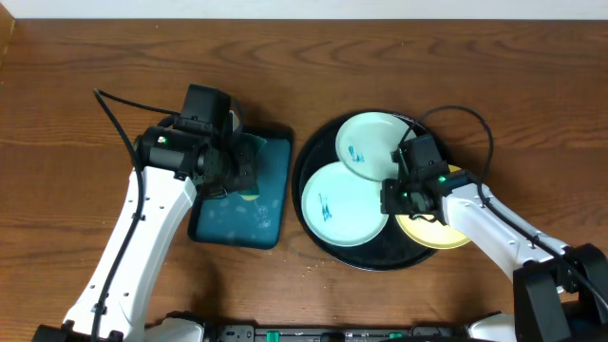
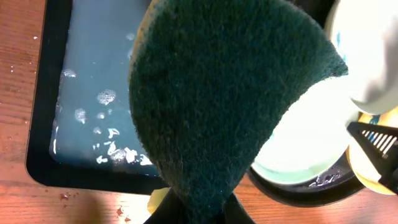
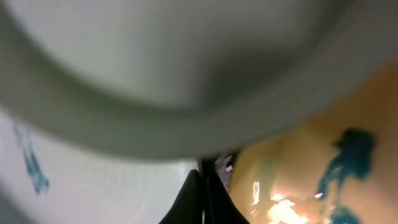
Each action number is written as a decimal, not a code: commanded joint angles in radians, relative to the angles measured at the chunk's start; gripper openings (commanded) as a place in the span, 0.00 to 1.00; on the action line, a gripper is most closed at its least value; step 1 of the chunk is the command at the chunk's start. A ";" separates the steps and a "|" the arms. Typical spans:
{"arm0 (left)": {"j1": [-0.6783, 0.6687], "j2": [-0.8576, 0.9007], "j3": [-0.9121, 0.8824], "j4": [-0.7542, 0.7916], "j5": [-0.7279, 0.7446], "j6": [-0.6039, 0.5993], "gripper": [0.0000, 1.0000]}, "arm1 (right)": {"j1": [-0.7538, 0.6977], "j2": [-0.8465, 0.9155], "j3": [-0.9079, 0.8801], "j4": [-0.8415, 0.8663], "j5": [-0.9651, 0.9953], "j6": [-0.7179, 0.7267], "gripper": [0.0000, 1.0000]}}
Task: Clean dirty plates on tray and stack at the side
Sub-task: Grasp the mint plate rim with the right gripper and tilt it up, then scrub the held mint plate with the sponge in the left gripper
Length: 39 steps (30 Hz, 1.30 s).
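**Sponge gripped on the left, right fingers pressing shut among the plates**

The left fingers (image 2: 239,214) are clamping a sponge (image 2: 230,106) from above. Its dark green scouring face is filling most of the left wrist view, and a sliver of yellow foam is showing at its base. Seen from overhead, they are hovering with it above the rectangular dark teal tray (image 1: 271,152). That tray is lying on the tabletop (image 1: 76,114) just left of the round one and is holding a thin film of water dotted with white foam.

The round black tray (image 1: 366,261) is sitting right of centre and is carrying all three plates. The back mint plate (image 1: 366,142) and the front mint plate (image 1: 337,209) are lying with their rims overlapping, each showing a small teal smear. The yellow plate (image 1: 437,233) is lying at the front right, sticking out past the tray's rim and partly hidden under the right arm. The right wrist view is showing a teal smear on it too.

The right fingers (image 3: 194,193) are pressing together with no gap between them. Their tips are sitting low over the spot where the plates meet, between the back mint plate and the yellow one. The close view is blurring too much to tell whether they are pinching a rim or merely touching it
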 commanded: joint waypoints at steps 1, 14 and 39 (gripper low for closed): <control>-0.002 -0.009 0.019 0.004 0.016 0.008 0.07 | 0.011 0.009 0.000 0.016 0.145 0.051 0.01; -0.239 0.134 -0.027 0.156 0.016 -0.187 0.07 | 0.014 0.009 0.000 0.045 -0.039 -0.079 0.01; -0.473 0.633 -0.028 0.404 0.061 -0.457 0.07 | 0.014 0.066 -0.001 0.045 -0.049 -0.055 0.01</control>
